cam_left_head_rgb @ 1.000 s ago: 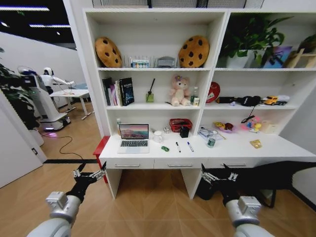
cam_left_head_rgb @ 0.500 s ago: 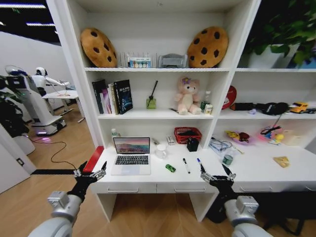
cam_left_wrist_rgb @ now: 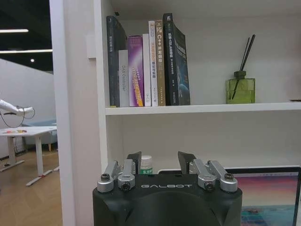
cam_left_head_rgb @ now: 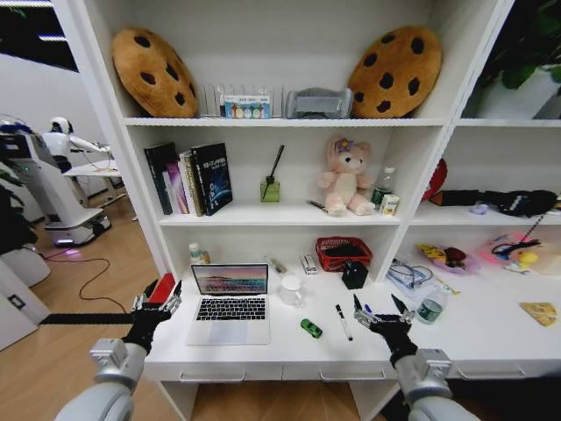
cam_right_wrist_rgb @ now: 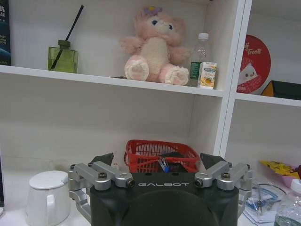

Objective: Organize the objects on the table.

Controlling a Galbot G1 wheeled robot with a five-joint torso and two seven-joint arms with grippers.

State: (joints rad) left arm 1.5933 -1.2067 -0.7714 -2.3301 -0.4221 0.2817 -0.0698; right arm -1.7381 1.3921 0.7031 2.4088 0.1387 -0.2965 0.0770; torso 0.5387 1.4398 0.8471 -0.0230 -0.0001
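On the white table (cam_left_head_rgb: 491, 340) a silver laptop (cam_left_head_rgb: 230, 304) stands open at the left. To its right are a white cup (cam_left_head_rgb: 291, 290), a tiny green toy car (cam_left_head_rgb: 310, 328) and loose pens (cam_left_head_rgb: 344, 322). A small green-labelled bottle (cam_left_head_rgb: 199, 255) stands behind the laptop, and a flat yellowish piece (cam_left_head_rgb: 539, 313) lies far right. My left gripper (cam_left_head_rgb: 159, 300) is open at the table's left end, beside the laptop. My right gripper (cam_left_head_rgb: 378, 309) is open over the pens. The left wrist view has the left gripper (cam_left_wrist_rgb: 161, 162) facing the bottle (cam_left_wrist_rgb: 146, 164). From the right wrist, the right gripper (cam_right_wrist_rgb: 160, 162) faces the red basket.
A red basket (cam_left_head_rgb: 343, 253) and a black holder (cam_left_head_rgb: 354, 274) stand at the table's back, with another bottle (cam_left_head_rgb: 430, 308) and cables to the right. Shelves above carry books (cam_left_head_rgb: 188, 180), a reed diffuser (cam_left_head_rgb: 271, 186), a pink plush bear (cam_left_head_rgb: 345, 179) and cookie-shaped cushions (cam_left_head_rgb: 152, 61).
The head camera has come much closer to the desk, so the shelving fills more of the picture. Both open grippers now reach the table's front instead of hanging before the drawers.
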